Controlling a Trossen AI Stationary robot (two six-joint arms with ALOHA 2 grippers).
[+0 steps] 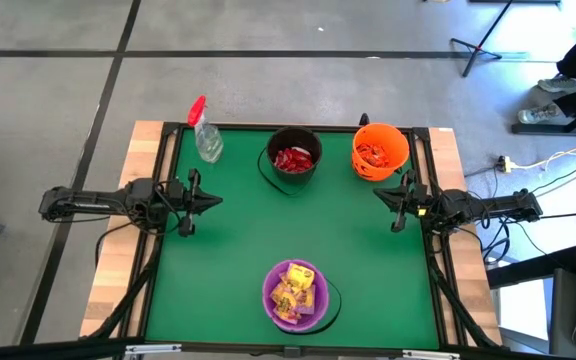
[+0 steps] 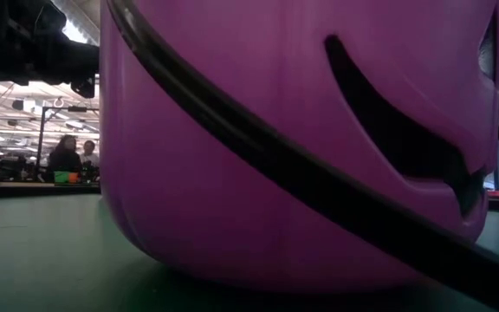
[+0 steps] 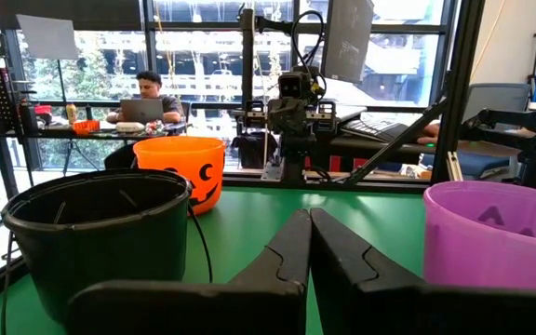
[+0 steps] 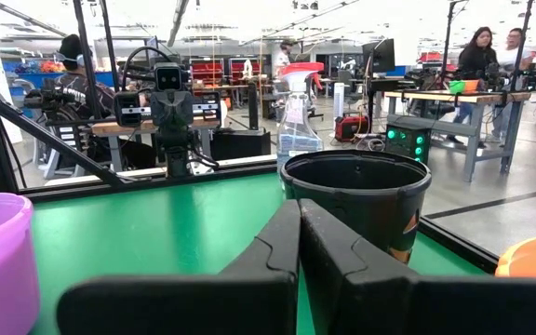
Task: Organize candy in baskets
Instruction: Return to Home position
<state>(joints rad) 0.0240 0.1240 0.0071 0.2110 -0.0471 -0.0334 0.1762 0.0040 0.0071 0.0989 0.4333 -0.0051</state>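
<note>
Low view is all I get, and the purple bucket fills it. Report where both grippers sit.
Observer: The left gripper is over the left side of the table and the right gripper over its right side. Both are shut and hold nothing.
Operator: Give me the purple bucket's contents.
Observer: The purple bucket holds yellow candy.
Operator: Now the other buckets.
Observer: At the far edge, the black bucket holds red candy. The orange bucket beside it holds orange-red candy.
</note>
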